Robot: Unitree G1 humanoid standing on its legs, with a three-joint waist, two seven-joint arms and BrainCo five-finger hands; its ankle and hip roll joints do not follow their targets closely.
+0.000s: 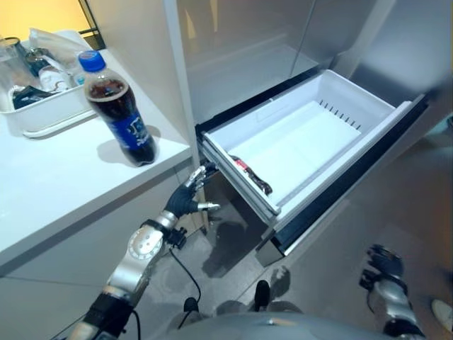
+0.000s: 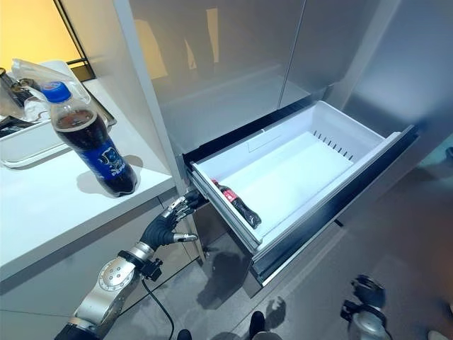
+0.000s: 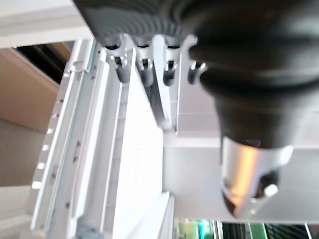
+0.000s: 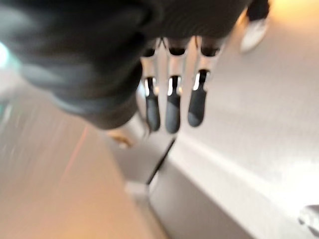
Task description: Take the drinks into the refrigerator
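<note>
Currently a small cola bottle (image 2: 237, 205) lies on its side in the pulled-out refrigerator drawer (image 2: 338, 132), against its left side wall. A larger cola bottle (image 2: 89, 141) stands upright near the table (image 2: 49, 205) edge, beside a white tray (image 1: 42, 113). The left hand (image 2: 166, 225) hovers below the table edge by the drawer's corner, fingers loosely spread, empty. The right hand (image 4: 172, 102) hangs low with half-curled fingers.

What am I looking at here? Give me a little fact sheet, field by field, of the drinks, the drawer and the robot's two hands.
Drawer: white plastic refrigerator drawer, pulled out.
Drink in drawer: small dark cola bottle with a red label, lying on its side by the near wall.
Drink on counter: large dark cola bottle with a blue cap and label, upright on the white counter.
Left hand: fingers relaxed, by the drawer's near corner, holding nothing.
Right hand: low, near the floor, empty.
</note>
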